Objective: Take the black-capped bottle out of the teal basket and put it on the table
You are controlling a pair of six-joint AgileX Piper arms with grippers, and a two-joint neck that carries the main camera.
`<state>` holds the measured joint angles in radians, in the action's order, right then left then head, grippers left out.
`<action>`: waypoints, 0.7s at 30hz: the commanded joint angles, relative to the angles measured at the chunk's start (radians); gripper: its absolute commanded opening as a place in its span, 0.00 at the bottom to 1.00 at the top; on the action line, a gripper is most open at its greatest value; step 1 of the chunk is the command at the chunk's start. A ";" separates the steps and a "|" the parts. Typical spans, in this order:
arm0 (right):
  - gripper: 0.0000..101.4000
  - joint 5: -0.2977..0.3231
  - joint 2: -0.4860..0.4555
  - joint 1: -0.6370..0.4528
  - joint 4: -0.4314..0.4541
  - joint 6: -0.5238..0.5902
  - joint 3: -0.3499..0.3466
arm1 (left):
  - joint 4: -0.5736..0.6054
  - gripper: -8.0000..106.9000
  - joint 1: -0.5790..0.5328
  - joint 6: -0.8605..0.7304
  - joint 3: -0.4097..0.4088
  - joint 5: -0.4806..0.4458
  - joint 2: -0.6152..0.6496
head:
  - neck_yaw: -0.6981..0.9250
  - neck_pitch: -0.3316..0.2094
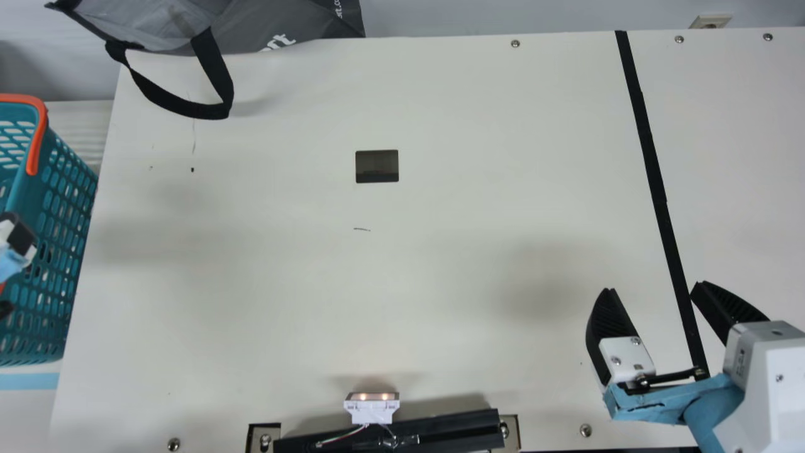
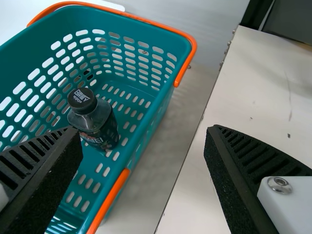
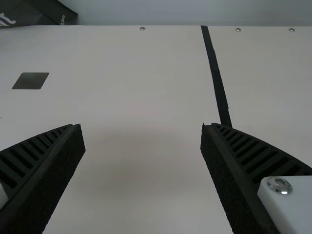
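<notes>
"Two grippers to look at. Where's the left one?"

"At the main view's left edge, the left gripper [image 1: 17, 242] shows in part, over the teal plastic basket with orange handles [image 1: 24, 184]."

"And its jaws?"

"Wide apart. In the left wrist view, the black ribbed fingers of the left gripper [image 2: 143, 129] frame a broad gap, one above the basket, the other toward the cream table [image 1: 283, 302]."

"So where's the bottle?"

"Inside the basket, down on its slotted floor near a side wall. It's a dark bottle with a round black cap [image 2: 100, 124], cap end up, and one fingertip overlaps its edge in the wrist view. Whether they touch, I can't tell."

"What about the right gripper [image 1: 654, 289]?"

"Above the table's near right part, jaws well apart too, with the fingers on either side of a long black strip [image 1: 654, 179] in the main view."

"Anything else around?"

"Sure. A grey bag with a black strap [image 1: 270, 25] sits at the table's far left, its strap loop over the tabletop. A dark rectangular opening [image 1: 377, 165] lies between the basket and the strip. At the near edge there's a small white fixture with two lit spots [image 1: 371, 410], beside a black bar [image 1: 440, 430]."
</notes>
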<state>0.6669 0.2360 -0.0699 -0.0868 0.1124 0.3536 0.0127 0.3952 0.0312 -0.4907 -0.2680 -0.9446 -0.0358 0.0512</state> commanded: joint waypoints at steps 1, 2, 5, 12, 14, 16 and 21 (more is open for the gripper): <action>0.90 0.000 0.000 0.000 0.000 0.000 0.000 | 0.029 1.00 0.018 -0.024 -0.012 0.004 -0.027 | 0.008 -0.004; 0.90 -0.001 0.000 0.000 0.000 0.000 0.000 | 0.042 1.00 0.028 -0.037 -0.018 0.006 -0.037 | 0.008 -0.004; 0.90 -0.001 0.000 0.000 0.000 0.000 0.000 | 0.080 1.00 0.058 -0.074 -0.039 0.009 -0.067 | 0.008 -0.004; 0.90 -0.001 0.000 0.000 0.000 0.000 0.000 | 0.177 1.00 0.127 -0.169 -0.097 -0.006 -0.139 | 0.008 -0.004; 0.90 -0.001 0.000 0.000 0.000 0.000 0.000 | 0.207 1.00 0.149 -0.202 -0.115 -0.020 -0.160 | 0.008 -0.004; 0.90 -0.001 0.000 0.000 0.000 0.000 0.000 | 0.233 1.00 0.173 -0.233 -0.135 -0.033 -0.185 | 0.008 -0.004; 0.90 -0.001 0.000 0.000 0.000 0.000 0.000 | 0.291 1.00 0.242 -0.314 -0.179 -0.059 -0.251 | 0.008 -0.004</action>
<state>0.6660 0.2360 -0.0699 -0.0868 0.1124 0.3536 0.2868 0.6164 -0.2558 -0.6594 -0.3216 -1.1778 -0.0358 0.0512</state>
